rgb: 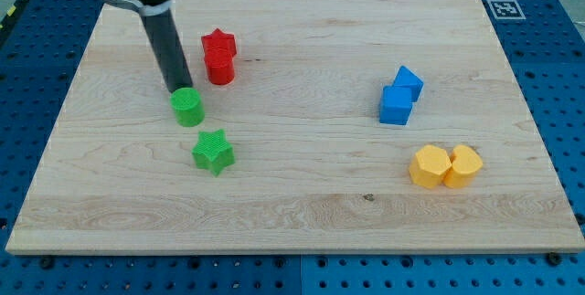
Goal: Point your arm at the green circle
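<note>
Surface: one pale wooden board (302, 204), visible grain, roughly rectangular, narrowing toward the view's top. A small dark knot mark shows low and right of centre. A square black-and-white marker tag (505, 8) sits just outside the board's top right corner.

Surround: blue perforated base plate (558, 103) on all sides of the board, with regular rows of holes. A strip of yellow-and-black hazard striping (11, 12) appears at the view's top left edge.

Tool: straight dark rod descending from a wider dark collar at the view's top left. It has no jaws to open or close and grips nothing. Its tip (177, 89) stands at the top edge of the green circle (187, 107), touching it or very nearly so; which of the two cannot be told.

Blocks, by group:
- Green circle: left part of the board, just below the tip.
- Green star (213, 152): just below and slightly right of the green circle, apart from it.
- Red star (219, 43) and a second red block (219, 67), shape unclear: touching, just right of the rod.
- Two blue blocks, upper (408, 82) and lower (396, 106): touching, right of centre.
- Two yellow blocks, left (429, 166) and right (464, 164): touching, lower right, below the blue pair.
</note>
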{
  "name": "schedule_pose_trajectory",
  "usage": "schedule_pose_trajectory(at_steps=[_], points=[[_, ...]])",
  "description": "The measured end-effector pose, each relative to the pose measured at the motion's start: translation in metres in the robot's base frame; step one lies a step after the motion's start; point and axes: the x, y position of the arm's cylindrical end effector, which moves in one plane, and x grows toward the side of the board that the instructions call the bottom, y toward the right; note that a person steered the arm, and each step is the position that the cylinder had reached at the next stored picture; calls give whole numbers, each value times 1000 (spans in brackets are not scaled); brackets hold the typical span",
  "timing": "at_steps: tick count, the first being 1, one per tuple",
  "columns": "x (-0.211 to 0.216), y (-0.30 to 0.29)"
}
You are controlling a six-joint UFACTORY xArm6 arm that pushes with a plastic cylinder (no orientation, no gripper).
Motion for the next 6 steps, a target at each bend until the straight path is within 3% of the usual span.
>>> schedule_pose_trajectory(at_steps=[2,3,5,6], points=[[53,22],[56,22],[18,83],[-25,131]])
